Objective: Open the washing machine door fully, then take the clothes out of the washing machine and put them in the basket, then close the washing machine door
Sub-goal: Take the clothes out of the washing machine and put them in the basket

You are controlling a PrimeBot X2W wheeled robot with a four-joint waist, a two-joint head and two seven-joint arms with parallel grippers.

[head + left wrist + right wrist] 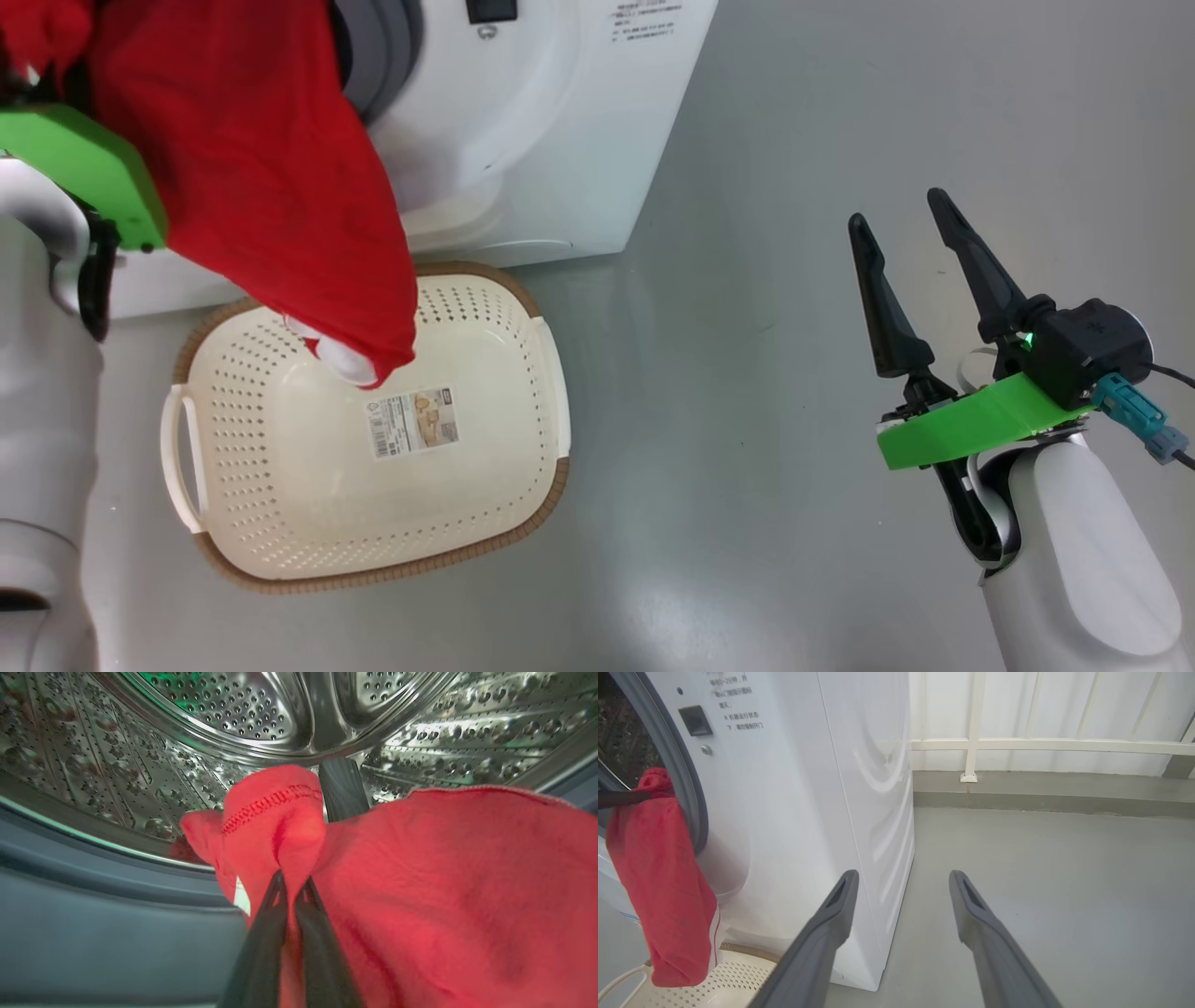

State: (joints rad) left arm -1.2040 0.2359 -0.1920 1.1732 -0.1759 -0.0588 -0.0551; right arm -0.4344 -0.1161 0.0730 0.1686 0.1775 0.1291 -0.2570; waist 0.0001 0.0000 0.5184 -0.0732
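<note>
Pinching a fold of the clothes (420, 896) between its two dark fingers (266, 933), the left gripper (292, 879) was pressed together on a stitched red hem just at the mouth of the perforated steel drum (243, 709), above the grey gasket (93, 933). A small white patch showed on the fabric beside the fingers; no numerals could be made out.

In the head view the garment was bright red. It hung from the opening of the washing machine (541, 140) down over the basket's (373, 574) rear left part, ending in a white trimmed tip. Whether that tip touched the basket could not be told.

The cream basket, perforated, with a brown woven-look rim and white side handles, stood on the grey floor (747, 280) just in front of the machine. A paper label (414, 422) lay flat inside it, showing a barcode and a small product picture; its print was too small to read.

Further right, the machine's white front carried a small dark square recess (695, 720). Beside the recess ran a few lines of grey Chinese characters (738, 716), too fine to read with certainty.

At the right, well apart from the machine and basket, the right gripper (896, 211) hovered over bare floor with its fingers spread wide and nothing between them. In its wrist view a white railing (971, 742) ran along the floor's far edge.
</note>
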